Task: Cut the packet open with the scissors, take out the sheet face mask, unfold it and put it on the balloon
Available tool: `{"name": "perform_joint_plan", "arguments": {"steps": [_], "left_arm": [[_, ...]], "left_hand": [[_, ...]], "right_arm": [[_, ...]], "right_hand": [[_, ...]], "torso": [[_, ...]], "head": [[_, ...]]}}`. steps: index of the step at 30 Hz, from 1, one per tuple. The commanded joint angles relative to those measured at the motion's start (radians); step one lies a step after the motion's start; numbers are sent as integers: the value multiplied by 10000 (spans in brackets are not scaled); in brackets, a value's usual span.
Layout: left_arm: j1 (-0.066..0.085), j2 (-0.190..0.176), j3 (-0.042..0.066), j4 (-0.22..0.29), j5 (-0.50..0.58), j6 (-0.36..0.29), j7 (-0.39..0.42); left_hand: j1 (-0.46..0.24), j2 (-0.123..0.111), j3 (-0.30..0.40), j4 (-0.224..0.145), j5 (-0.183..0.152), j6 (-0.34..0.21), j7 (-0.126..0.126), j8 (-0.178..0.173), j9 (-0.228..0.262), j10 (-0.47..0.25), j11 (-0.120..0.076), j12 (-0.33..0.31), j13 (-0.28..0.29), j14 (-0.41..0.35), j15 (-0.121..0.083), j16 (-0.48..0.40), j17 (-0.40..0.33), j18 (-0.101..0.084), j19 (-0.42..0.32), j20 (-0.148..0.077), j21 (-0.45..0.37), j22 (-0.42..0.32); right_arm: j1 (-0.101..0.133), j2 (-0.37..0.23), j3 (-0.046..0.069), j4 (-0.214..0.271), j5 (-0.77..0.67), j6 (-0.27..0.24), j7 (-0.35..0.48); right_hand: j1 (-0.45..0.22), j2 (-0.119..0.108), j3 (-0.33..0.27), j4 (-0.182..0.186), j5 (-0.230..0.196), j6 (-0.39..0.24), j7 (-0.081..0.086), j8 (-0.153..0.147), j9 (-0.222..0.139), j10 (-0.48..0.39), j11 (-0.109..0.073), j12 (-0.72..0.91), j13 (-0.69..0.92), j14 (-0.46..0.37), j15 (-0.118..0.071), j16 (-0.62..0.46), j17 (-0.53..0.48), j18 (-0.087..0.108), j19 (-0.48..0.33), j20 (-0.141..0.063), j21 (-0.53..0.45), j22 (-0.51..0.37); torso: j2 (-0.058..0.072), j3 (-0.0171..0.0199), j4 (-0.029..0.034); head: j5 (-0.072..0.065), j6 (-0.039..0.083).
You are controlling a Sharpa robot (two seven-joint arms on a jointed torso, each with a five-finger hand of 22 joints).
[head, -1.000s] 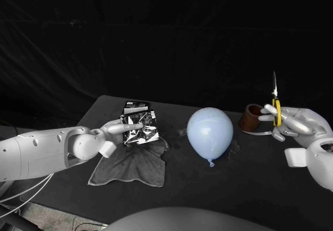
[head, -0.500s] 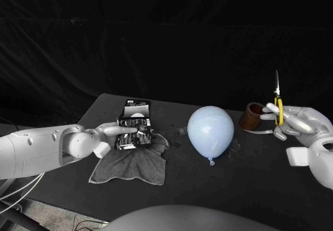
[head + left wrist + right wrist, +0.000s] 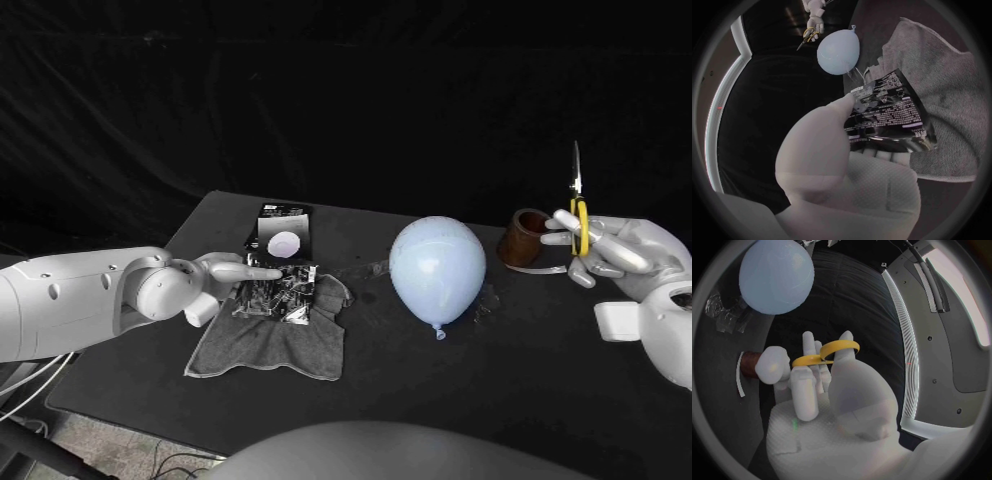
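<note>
The dark foil packet (image 3: 283,262) hangs over the grey cloth (image 3: 274,340), pinched at its side by my left hand (image 3: 214,278); its printed back (image 3: 886,112) faces the left wrist camera, my thumb (image 3: 826,135) on its edge. The pale blue balloon (image 3: 437,270) lies mid-table with its knot toward me, also seen as the balloon (image 3: 837,49) and the balloon (image 3: 776,275). My right hand (image 3: 620,250) holds the yellow-handled scissors (image 3: 577,205) upright in the air, blades together and pointing up, to the right of the balloon. Fingers pass through the yellow loops (image 3: 826,354).
A brown cup (image 3: 522,238) stands behind and right of the balloon, a pale strip (image 3: 538,271) curling at its base. Crinkled clear plastic (image 3: 723,312) lies beside the balloon. The cloth lies well clear of the table's front-left edge (image 3: 130,400).
My left hand has tipped the packet from a crumpled slant to a straighter hold, its top label now facing up, and drawn it slightly lower. The right hand and scissors barely moved.
</note>
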Motion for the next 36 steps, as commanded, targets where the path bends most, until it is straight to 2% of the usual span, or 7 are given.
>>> {"name": "perform_joint_plan", "arguments": {"steps": [1,4,7,13,16,29,36], "left_arm": [[108,-11,17,57,-929,-432,-257],[172,-30,29,73,-1045,-627,-88],[234,-73,45,93,-1189,-842,158],[433,-194,68,111,-1635,-1062,660],[575,-268,74,103,-1938,-1104,908],[1298,-557,85,42,-2604,-1000,1557],[1457,-541,86,87,-2885,-930,1697]], "left_hand": [[190,-15,-704,271,21,-411,1085,403,129,-315,132,147,23,-632,152,-122,-81,-80,-1421,180,-350,-34],[540,26,-1583,505,37,-704,1132,720,202,-512,140,289,32,-1039,245,-113,-106,-298,-2370,220,-384,-60],[1500,302,-3209,1370,50,-1127,1182,1324,266,-880,175,595,46,-1672,333,182,-21,-507,-2873,211,-367,-53],[1966,-255,-4415,1551,82,-1562,1172,1769,190,-1528,299,804,33,-2678,510,539,138,-759,-3602,225,-432,-101],[2070,-386,-4610,1560,90,-1669,1158,1896,158,-1689,328,898,44,-3024,559,659,201,-855,-4001,227,-467,-132],[2469,-315,-4402,1548,78,-1453,981,2378,-75,-1971,414,1395,92,-3794,654,1351,487,-923,-4305,228,-439,-126],[2616,-2,-4249,1523,63,-467,572,2445,-565,-1776,324,1930,125,-4122,600,2086,704,-887,-3831,223,-333,-66]], "right_arm": [[2,-1,8,32,-46,171,172],[2,-12,8,41,-43,173,174],[2,-27,8,43,-38,174,174],[2,-31,8,31,-27,184,173],[2,-34,8,29,-24,186,173],[0,-23,8,0,-11,205,168],[-1,-22,8,5,-6,218,170]], "right_hand": [[617,489,-204,-60,27,15,-22,16,8,406,-341,4,10,729,-35,31,1086,99,-76,-28,-51,9],[617,489,-204,-60,27,15,-22,16,8,406,-341,4,10,729,-35,31,1086,99,-76,-28,-51,9],[618,486,-206,-61,27,9,-19,10,6,401,-338,-4,10,726,-33,28,1073,101,-82,-27,-57,4],[618,486,-206,-61,27,9,-19,10,6,401,-338,-4,10,726,-33,28,1073,101,-82,-27,-57,4],[618,486,-206,-61,27,9,-19,10,6,401,-338,-4,10,726,-33,28,1073,101,-82,-27,-57,4],[616,483,-211,-61,27,-3,-11,-1,4,392,-332,-19,8,717,-30,19,1032,106,-100,-24,-79,-16],[614,483,-215,-61,27,-13,-4,-11,2,385,-326,-34,7,707,-25,10,990,108,-109,-21,-88,-24]], "torso": [[5,1,-3],[1,3,-9],[5,-3,3],[1,-6,7],[6,-8,6],[0,7,0],[6,16,-17]], "head": [[-8,-30],[-7,-50],[-17,-69],[-33,-86],[-27,-106],[6,-123],[-12,-76]]}}
